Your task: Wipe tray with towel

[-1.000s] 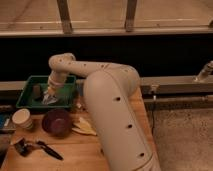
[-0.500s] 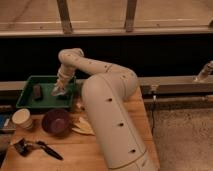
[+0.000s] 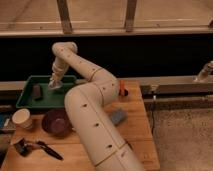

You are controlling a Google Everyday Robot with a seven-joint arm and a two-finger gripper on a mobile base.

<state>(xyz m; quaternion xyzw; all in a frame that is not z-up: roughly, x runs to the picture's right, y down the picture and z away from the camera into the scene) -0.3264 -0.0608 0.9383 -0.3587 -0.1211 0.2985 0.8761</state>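
**Arm (image 3: pixel 92 100) reaches into green tray (image 3: pixel 29 103)**

The gripper (image 3: pixel 53 83) sits low over the tray's right half, at a pale towel (image 3: pixel 55 86) bunched beneath it. It clasps the towel. A dark block (image 3: pixel 37 91) lies left of it in the tray.

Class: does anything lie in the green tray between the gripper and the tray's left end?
Yes. A small dark object lies on the tray floor, left of the gripper, which hangs over the tray's right half. A leftward wipe would probably meet it.
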